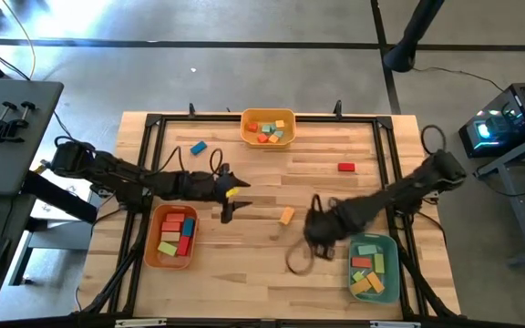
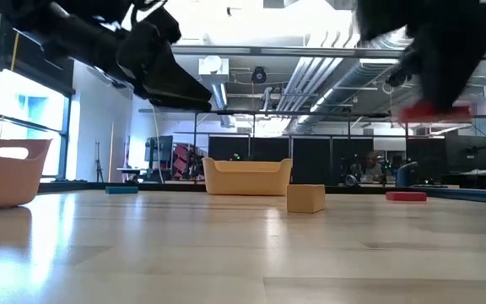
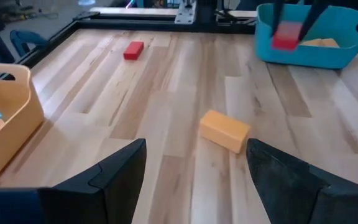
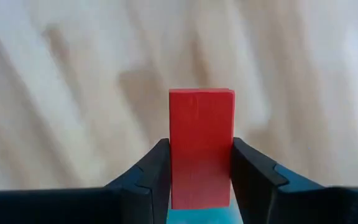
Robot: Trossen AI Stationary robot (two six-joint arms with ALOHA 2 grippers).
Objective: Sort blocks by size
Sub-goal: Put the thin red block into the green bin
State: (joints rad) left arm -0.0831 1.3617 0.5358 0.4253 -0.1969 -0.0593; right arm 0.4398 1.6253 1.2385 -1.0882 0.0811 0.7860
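Observation:
My right gripper (image 1: 317,232) hangs over the table's near right part, beside the teal bin (image 1: 392,246), shut on a red block (image 4: 201,124). The same red block (image 2: 433,111) shows blurred, high above the wood. My left gripper (image 3: 194,168) stands open near the table's middle, pointing at an orange block (image 3: 224,130) that lies flat on the wood a little beyond its fingers. That orange block (image 1: 286,216) lies between the two grippers. Another red block (image 1: 345,167) and a blue block (image 1: 198,148) rest flat farther back. My right gripper pinches the red block by its two long sides (image 4: 178,155) between its two fingers, around the middle of the block. The fingers point down and lie across the block. The block is lifted clear of the table and lies about level below the fingers.
A yellow bin (image 1: 269,138) with several blocks stands at the far edge, an orange bin (image 1: 153,239) with blocks at the near left, and the teal bin holds several blocks at the near right. A dark frame (image 1: 153,123) rims the table.

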